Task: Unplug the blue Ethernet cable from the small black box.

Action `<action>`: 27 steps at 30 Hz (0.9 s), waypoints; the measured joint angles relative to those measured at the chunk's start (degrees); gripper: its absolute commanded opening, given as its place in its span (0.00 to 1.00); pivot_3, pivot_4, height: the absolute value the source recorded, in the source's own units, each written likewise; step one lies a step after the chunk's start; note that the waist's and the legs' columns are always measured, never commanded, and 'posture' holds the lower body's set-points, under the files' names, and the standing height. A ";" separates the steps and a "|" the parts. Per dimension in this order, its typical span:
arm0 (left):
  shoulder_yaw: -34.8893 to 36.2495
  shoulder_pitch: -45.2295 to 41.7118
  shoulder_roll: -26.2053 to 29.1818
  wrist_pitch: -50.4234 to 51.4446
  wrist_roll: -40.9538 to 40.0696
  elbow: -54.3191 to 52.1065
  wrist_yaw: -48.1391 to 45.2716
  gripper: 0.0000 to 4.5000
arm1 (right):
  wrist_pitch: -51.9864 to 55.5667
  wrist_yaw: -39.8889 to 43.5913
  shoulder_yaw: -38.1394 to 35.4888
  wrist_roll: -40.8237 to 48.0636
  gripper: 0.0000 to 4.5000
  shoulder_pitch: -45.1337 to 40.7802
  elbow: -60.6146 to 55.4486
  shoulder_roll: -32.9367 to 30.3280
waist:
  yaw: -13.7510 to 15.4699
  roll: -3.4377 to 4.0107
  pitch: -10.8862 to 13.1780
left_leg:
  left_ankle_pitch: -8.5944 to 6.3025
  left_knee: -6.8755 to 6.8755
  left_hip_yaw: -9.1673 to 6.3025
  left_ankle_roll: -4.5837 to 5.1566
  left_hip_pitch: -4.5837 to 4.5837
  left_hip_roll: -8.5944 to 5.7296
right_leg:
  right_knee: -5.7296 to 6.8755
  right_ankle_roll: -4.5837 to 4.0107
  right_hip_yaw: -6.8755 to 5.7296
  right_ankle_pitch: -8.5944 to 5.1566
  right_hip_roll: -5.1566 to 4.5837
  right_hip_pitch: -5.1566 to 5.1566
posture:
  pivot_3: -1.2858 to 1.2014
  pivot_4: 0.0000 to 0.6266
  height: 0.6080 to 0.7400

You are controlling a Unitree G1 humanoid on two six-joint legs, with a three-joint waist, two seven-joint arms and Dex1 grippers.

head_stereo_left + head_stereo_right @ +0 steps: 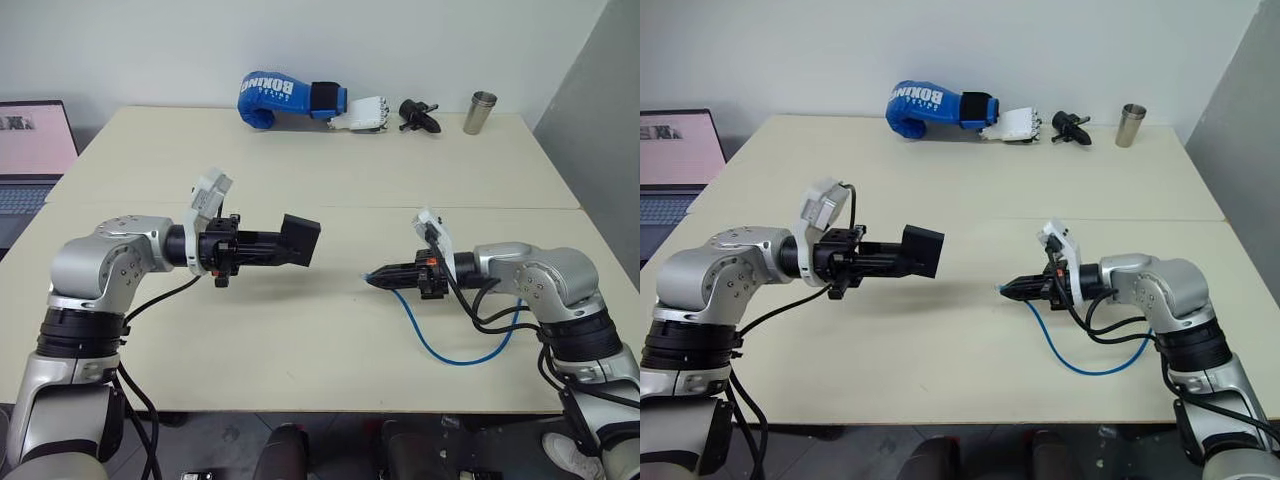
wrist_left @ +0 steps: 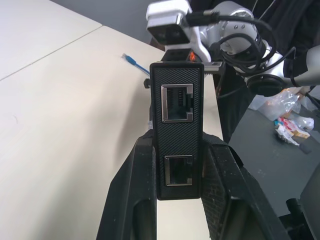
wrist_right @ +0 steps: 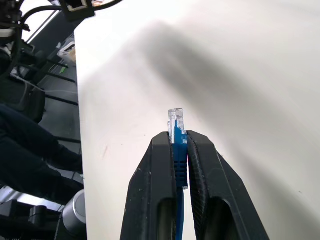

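Eye views: left hand clamps the small black box above the worktop, well apart from right hand, so the plug looks out.
Left wrist: both ports empty.
Right wrist: fingers pinch the blue Ethernet cable behind its plug.

Looks like a robot lab or test room. Two plain cream tables pushed together against a bare white wall. At far left, an open laptop. Along the top edge, odd props: blue boxing glove, white robot hand, small black tool, metal cup. At right, a grey partition.
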 measured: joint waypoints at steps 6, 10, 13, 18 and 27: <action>-0.02 2.40 -1.09 -4.03 3.66 1.11 4.00 0.18 | -16.47 -11.97 -1.45 -14.08 0.01 -0.21 13.43 1.52 | 0.06 0.00 0.00 | 0.00 0.00 0.05 0.00 -0.01 -0.02 | 0.01 0.00 0.04 0.00 -0.01 -0.03 | 0.52 0.24 1.00; -0.04 3.49 -4.51 -8.05 6.84 1.86 8.87 0.18 | -24.95 -18.82 -1.62 -21.17 0.01 -0.31 21.06 5.02 | 0.08 0.00 0.00 | 0.01 0.04 0.04 -0.01 -0.31 0.00 | 0.05 -0.01 0.04 0.01 -0.01 -0.32 | 0.52 0.24 1.00; -0.16 3.51 -5.87 -10.85 8.82 1.95 11.23 0.18 | -27.53 -21.21 -2.10 -23.35 0.21 -0.34 23.78 7.08 | 0.05 0.00 0.00 | 0.01 0.08 0.04 -0.02 -0.52 -0.01 | 0.07 -0.01 0.04 0.02 -0.02 -0.51 | 0.52 0.24 1.00; -0.15 3.79 -7.85 -14.64 11.54 2.77 15.21 0.18 | -26.83 -21.32 -3.59 -23.33 0.49 -0.17 21.61 7.98 | 0.09 0.00 0.00 | 0.02 0.09 0.04 -0.02 -0.58 -0.02 | 0.05 -0.01 0.02 0.02 -0.05 -0.52 | 0.52 0.24 1.00; 4.24 3.11 -14.41 -26.90 18.25 12.04 30.85 0.18 | -23.17 -16.11 -5.28 -20.63 0.92 2.37 3.82 4.98 | 0.24 0.01 0.00 | 0.01 0.14 -0.03 -0.01 -0.58 -0.03 | 0.05 -0.01 -0.04 0.03 -0.07 -0.50 | 0.52 0.24 1.00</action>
